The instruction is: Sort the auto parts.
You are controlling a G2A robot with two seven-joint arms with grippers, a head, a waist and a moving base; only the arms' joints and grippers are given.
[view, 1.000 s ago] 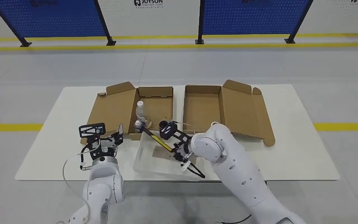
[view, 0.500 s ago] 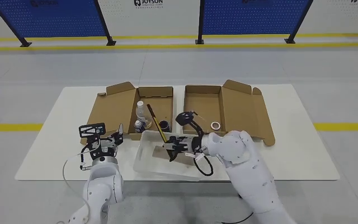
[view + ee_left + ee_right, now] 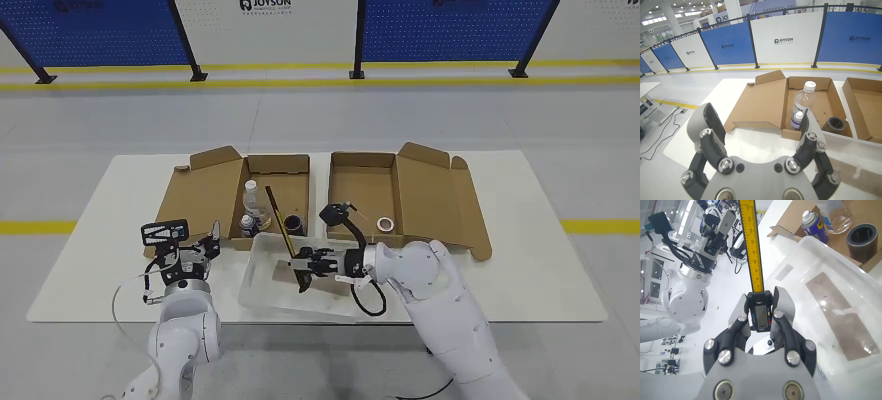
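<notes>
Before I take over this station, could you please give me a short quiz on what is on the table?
1. Pick one: the right gripper is shut on A) a tape roll, B) a caliper, C) a wrench.
2. True or false: the left gripper is shut.
3. How many things stand in the cardboard box nearer the left gripper?
Key: 1 B. 2 False, it is open. 3 Three: a bottle, a spray can and a black cylinder.
</notes>
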